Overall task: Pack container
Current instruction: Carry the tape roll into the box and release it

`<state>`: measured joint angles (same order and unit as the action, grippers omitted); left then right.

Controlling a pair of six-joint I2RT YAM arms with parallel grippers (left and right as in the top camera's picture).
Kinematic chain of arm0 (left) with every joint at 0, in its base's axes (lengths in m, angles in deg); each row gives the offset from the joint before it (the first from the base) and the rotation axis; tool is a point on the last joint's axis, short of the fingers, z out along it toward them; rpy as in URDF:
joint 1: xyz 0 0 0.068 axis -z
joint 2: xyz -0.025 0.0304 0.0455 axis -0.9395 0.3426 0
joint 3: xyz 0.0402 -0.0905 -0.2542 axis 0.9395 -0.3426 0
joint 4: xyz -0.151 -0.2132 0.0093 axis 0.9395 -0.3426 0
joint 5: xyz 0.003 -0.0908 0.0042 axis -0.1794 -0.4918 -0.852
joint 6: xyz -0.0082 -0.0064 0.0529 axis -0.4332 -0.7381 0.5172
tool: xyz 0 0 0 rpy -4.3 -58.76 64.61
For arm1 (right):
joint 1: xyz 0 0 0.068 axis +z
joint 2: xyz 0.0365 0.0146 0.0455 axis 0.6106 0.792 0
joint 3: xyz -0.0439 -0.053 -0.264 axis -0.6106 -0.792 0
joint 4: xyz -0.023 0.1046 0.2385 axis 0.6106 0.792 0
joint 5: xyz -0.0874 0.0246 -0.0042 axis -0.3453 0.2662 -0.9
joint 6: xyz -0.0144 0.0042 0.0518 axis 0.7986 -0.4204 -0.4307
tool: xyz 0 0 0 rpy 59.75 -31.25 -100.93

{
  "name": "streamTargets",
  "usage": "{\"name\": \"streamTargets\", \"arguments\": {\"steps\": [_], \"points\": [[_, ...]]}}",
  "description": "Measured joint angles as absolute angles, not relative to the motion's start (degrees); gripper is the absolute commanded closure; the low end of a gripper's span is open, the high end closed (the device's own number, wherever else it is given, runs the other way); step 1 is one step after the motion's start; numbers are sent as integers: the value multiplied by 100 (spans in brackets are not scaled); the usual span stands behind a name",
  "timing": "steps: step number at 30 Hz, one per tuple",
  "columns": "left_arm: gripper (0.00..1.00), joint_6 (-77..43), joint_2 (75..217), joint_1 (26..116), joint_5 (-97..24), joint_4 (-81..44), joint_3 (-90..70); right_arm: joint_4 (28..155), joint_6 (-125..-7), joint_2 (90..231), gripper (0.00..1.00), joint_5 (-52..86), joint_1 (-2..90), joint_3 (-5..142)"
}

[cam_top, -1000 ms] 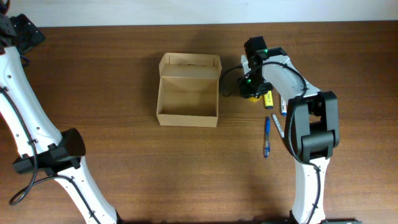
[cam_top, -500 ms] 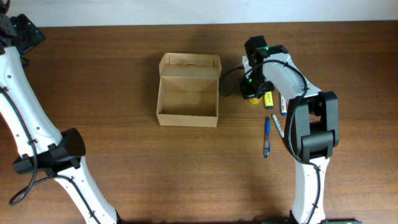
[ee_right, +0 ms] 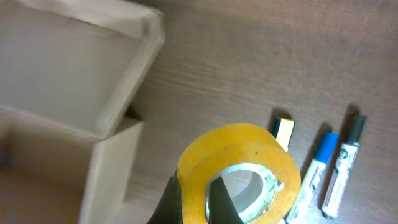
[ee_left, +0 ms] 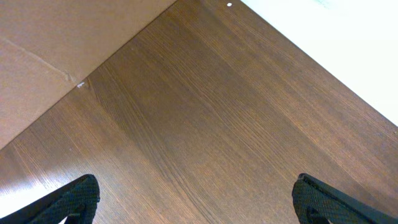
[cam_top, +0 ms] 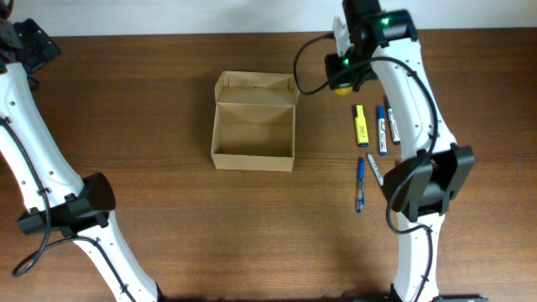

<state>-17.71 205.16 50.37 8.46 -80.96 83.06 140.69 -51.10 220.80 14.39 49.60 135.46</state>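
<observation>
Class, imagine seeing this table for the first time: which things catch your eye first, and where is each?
The yellow tape roll stands out most, pinched in the right arm's fingers just right of the box. Next comes the open, empty cardboard box at mid-table, its lid flap tipped back. A cluster of markers lies on the wood further right.

Worktop: container centre-left; markers and pens clustered to its right; tape roll in right tool, behind and between both
</observation>
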Motion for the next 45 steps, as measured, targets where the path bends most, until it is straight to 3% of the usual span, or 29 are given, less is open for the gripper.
{"name": "streamTargets", "arguments": {"steps": [7,16,36,37,38,39,42,45], "points": [[0,-1771,20516,5037,846,-8096,8306,14819,-4863,21990,96,1481,5718,14700],[0,-1771,20516,5037,848,-8096,8306,14946,-3537,21968,96,1527,7073,14586],[0,-1771,20516,5037,848,-8096,8306,12266,-2957,22272,96,1546,7268,11078],[0,-1771,20516,5037,848,-8096,8306,12207,-2966,22272,91,1546,7266,10978],[0,-1771,20516,5037,848,-8096,8306,12181,-2970,22272,75,1544,7266,10908],[0,-1771,20516,5037,848,-8096,8306,12181,-2979,22272,67,1544,7266,10862],[0,-1771,20516,5037,848,-8096,8306,12183,-3021,22272,54,1546,7266,10836],[0,-1771,20516,5037,846,-8096,8306,12262,-3108,22270,51,1544,7266,10890]]}}
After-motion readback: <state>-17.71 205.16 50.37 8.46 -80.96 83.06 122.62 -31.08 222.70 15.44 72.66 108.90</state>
